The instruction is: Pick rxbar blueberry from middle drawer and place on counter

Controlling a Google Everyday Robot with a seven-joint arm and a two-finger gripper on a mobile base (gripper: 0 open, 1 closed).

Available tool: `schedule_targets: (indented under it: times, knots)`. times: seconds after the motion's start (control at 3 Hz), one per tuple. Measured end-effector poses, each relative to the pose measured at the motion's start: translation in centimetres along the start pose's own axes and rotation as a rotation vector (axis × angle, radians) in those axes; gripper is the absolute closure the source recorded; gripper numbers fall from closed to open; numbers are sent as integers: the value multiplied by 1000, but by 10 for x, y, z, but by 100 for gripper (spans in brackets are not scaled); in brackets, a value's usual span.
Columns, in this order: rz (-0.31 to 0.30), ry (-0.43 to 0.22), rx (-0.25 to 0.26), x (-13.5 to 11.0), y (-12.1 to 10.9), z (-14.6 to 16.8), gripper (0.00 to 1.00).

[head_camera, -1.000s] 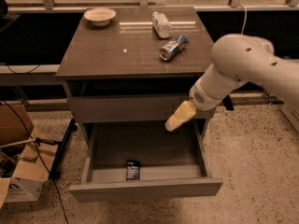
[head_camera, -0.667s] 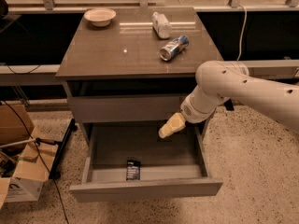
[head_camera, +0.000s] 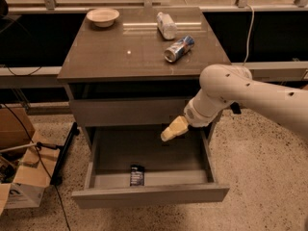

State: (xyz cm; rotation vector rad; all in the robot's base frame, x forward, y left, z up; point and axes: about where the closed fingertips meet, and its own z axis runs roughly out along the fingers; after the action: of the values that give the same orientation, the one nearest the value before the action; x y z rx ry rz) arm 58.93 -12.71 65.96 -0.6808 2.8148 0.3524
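Note:
The rxbar blueberry [head_camera: 137,175], a small dark bar with pale lettering, lies flat near the front of the open middle drawer [head_camera: 150,194]. The gripper [head_camera: 169,133], with pale yellow fingers, hangs over the drawer's rear right part, above and to the right of the bar and apart from it. The white arm reaches in from the right. The counter [head_camera: 120,47] is the glossy grey-brown cabinet top above.
On the counter lie a blue-silver drink can [head_camera: 178,48] on its side, a pale bottle [head_camera: 166,25] and a white bowl [head_camera: 102,17]. Cardboard boxes [head_camera: 19,177] and cables sit on the floor at the left. A rail runs behind the cabinet.
The gripper has moved left and lower, still over the open drawer. The bar has not moved.

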Motion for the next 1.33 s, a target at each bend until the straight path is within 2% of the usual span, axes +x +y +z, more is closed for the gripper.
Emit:
schedule_targets:
  times: [0.33,0.67,1.0,1.33]
  knots:
    - [95,55,-37,2,-6,66,0]
    - [95,59,-39,3,-6,68,0]
    - [175,57,-97,7,1,99,0]
    - [225,24,-121,2,11,130,0]
